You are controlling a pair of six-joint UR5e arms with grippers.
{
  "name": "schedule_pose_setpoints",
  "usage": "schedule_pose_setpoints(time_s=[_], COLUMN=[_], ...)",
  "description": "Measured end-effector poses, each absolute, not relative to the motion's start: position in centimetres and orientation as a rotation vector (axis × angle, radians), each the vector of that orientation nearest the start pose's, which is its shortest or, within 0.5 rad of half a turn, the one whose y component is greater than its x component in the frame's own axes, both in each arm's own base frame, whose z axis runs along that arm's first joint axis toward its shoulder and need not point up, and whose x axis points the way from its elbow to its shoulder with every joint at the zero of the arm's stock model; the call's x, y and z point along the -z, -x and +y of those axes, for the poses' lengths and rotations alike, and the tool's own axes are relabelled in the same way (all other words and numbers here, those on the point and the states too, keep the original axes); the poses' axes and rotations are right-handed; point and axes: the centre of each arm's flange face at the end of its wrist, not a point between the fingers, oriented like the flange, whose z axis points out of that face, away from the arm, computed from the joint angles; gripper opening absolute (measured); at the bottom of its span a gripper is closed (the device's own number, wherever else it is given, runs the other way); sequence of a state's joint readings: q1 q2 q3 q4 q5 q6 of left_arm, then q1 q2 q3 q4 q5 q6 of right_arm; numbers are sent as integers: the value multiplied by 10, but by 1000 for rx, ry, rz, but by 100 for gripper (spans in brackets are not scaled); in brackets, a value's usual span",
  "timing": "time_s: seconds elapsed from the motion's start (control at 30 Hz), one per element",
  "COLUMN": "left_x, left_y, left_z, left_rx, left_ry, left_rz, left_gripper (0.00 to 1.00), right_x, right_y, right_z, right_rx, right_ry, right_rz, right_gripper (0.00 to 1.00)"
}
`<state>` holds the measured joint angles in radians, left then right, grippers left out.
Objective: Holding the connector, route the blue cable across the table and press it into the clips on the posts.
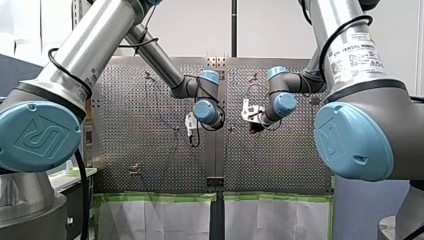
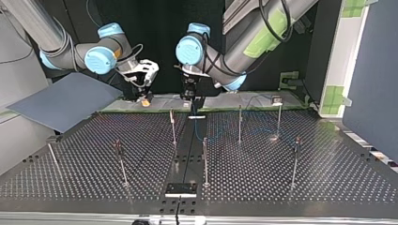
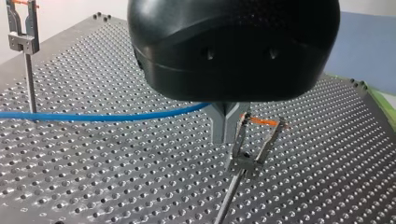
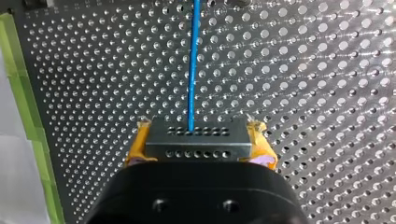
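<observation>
In the right wrist view my right gripper point(image 4: 198, 133) is shut on a grey metal connector point(image 4: 196, 145), one yellow pad point(image 4: 136, 149) on each end. The blue cable point(image 4: 192, 70) leaves the connector and runs away over the perforated table. In the left wrist view my left gripper point(image 3: 227, 139) has its metal fingers shut on the blue cable point(image 3: 93, 116), which trails off to one side. A clip with an orange band point(image 3: 254, 151) on a post stands right beside the fingertips. In the top view both grippers, right point(image 2: 145, 96) and left point(image 2: 189, 96), hang at the table's far edge.
Several thin posts with clips stand on the table, among them one point(image 2: 173, 127), another point(image 2: 240, 124) and a third point(image 2: 205, 161). Another clip post point(image 3: 22, 39) stands further along the cable. A grey sheet point(image 2: 61, 101) lies at the top view's left. Green tape point(image 4: 28, 116) edges the table.
</observation>
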<state>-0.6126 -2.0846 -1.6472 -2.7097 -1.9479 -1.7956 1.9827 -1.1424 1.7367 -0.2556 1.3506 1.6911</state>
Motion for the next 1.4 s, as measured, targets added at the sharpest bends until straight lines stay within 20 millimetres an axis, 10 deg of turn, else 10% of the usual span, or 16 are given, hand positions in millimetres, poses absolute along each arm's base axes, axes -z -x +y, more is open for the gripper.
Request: schedule_pose_setpoints(time_s=[1.07,1.4], left_x=[-134,-150], left_y=[-488,-512], left_z=[-440,-443], left_rx=[393,400], left_ry=[-61,-36], left_rz=[1732,1689], left_gripper=[1,1], right_x=[-184,-186], right_y=[-353,-344], right_z=[-478,-490], right_rx=[2038,2082], right_ry=[2406,2387], right_rz=[1591,1588], right_gripper=[0,0])
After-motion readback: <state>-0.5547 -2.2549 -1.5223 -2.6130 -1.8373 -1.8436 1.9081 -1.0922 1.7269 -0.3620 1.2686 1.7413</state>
